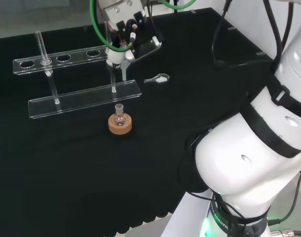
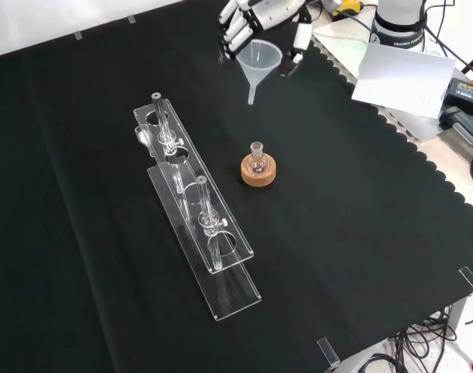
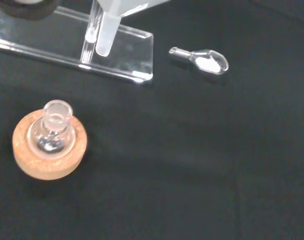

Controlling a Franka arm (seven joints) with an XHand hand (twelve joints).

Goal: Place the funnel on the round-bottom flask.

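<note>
Presently listed: funnel [image 2: 260,61], translucent plastic by its look, judged light, stiff and somewhat slippery, not fragile. The hand [image 2: 261,17] has it by the cone rim, fingers [image 2: 234,29] curled at one side and the thumb at the other; the stem points down and is free. The rim is the sensible place to hold it, since the stem must stay clear to enter the flask neck.

Round-bottom flask [image 2: 257,159]: small, clear glass, judged fragile and apt to tip; it sits upright in a cork ring [image 2: 258,174] on the bench [image 2: 360,256]. In the front view the funnel hangs well apart from it, at about 12 o'clock. The stem is not yet over the neck.

Front view: gives the funnel's open cone, the grasp on its rim, and the two-tier clear rack [image 2: 196,214] at 9 o'clock of the flask, with glass rods standing in it.

Head view: the hand [image 1: 128,29] sits above the rack [image 1: 83,98], the funnel stem [image 1: 112,74] hanging before it, with the flask [image 1: 120,116] at 6 o'clock of the stem. A small clear spoon [image 1: 158,78] lies on the cloth at 2 o'clock of the flask.

Wrist view: shows the flask's [image 3: 53,131] open neck from above, the stem tip [image 3: 106,37] offset from it, and a pale powder in the spoon bowl [image 3: 206,60].
</note>
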